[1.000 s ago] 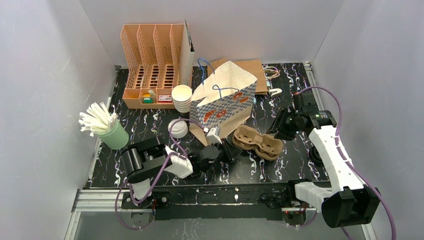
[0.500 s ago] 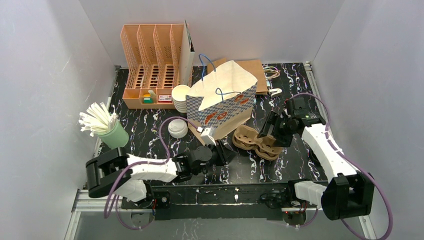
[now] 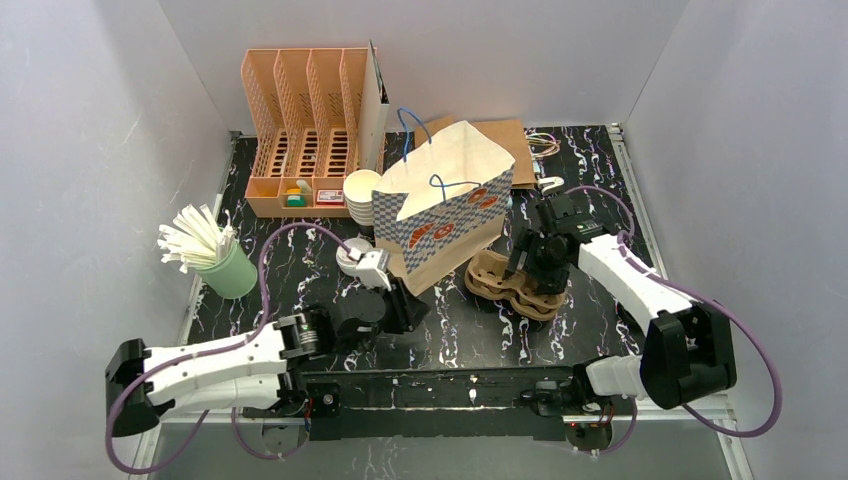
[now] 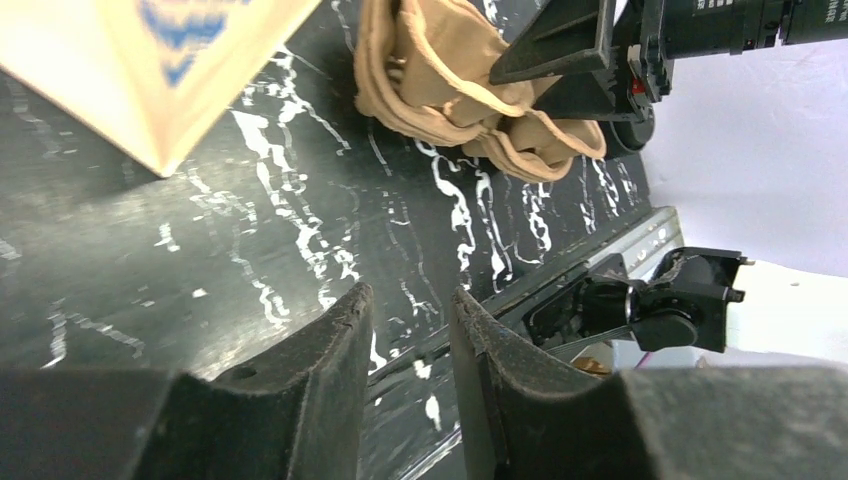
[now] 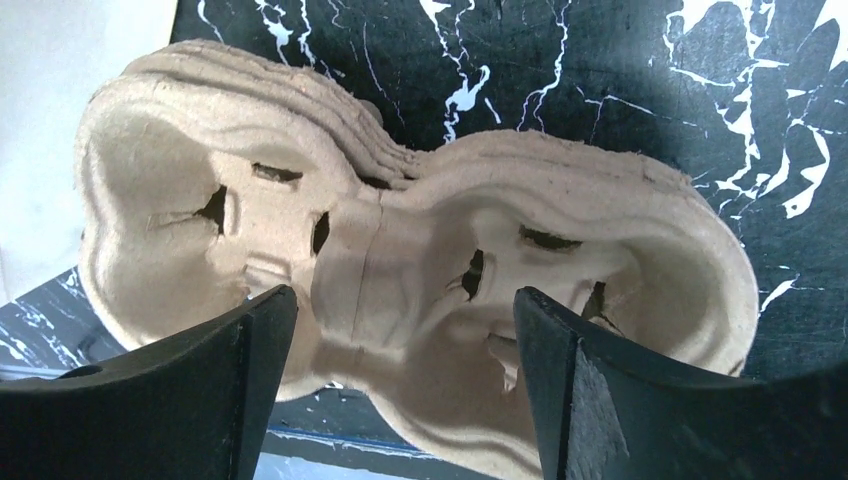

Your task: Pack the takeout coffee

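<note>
The right claw (image 5: 405, 300) hangs spread wide over the brown tray stack (image 5: 400, 240) touching the bag's (image 3: 440, 200) near-right edge, while the left claw (image 4: 410, 300), narrowly parted and empty, sits by the bag's near corner, a low stack of white lids just left.

A black tabletop (image 3: 300, 270) veined with white sat inside pale enclosure walls (image 3: 90, 150). At its back left stood a peach slotted file organizer (image 3: 300, 110), upright, with a white panel (image 3: 375, 95) leaning against its right side. A small green item (image 3: 294, 199) and a red-and-white one (image 3: 331, 197) lay in its front trays. Near the left edge, a green cup (image 3: 232, 272) held a fan of white straws (image 3: 195, 238). A paper bag (image 3: 445, 190) printed with a blue pattern stood near the middle, tilted, its blue cord handles (image 3: 405, 125) up. A flat brown bag (image 3: 505, 140) lay behind it, with thin wires (image 3: 543, 143) just beside that.
</note>
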### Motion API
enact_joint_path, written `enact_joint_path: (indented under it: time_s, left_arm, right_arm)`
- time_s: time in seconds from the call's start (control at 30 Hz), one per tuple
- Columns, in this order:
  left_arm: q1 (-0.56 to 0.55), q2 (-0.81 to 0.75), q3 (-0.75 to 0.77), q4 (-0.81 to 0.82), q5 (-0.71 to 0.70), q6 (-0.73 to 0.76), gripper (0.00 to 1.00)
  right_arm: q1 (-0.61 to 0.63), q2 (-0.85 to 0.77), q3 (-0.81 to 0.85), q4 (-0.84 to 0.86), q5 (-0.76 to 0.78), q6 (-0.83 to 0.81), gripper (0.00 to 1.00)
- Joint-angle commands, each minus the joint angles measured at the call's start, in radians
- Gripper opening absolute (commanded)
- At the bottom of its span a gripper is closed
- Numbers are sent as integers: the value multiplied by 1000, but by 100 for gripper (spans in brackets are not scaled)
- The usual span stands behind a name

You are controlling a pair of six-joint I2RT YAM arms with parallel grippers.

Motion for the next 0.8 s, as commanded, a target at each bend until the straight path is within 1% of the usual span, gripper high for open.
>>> enact_joint_path:
  time_s: [0.0,0.2,0.33,0.4,0.5,0.63,0.7,0.73,0.77]
  left_arm:
    - [-2,-108,60,-314,-117,36,34]
    - [1,-193,101,-470,-178,43,41]
    - [2,-215,139,-550,-207,53,42]
    - [1,-226,169,-594,-226,52,42]
    - [1,-245,215,-681,-264,47,43]
    - [1,-267,248,-743,-305,54,47]
    - [1,-272,253,-752,-312,60,48]
    - [1,-272,257,-751,-310,64,48]
    - [1,-270,258,-749,-308,68,49]
  right_arm:
    - [26,34,40,40,56,30,86]
    - [42,82,47,46,59,29,81]
    - [44,84,85,4,59,18,69]
    - [45,62,109,-26,100,14,64]
    - [45,11,134,-55,109,2,55]
    - [44,-47,157,-82,109,-7,53]
    - [43,-68,159,-89,116,-12,50]
    - [43,-74,154,-86,124,-16,52]
    - [43,-77,146,-83,136,-18,57]
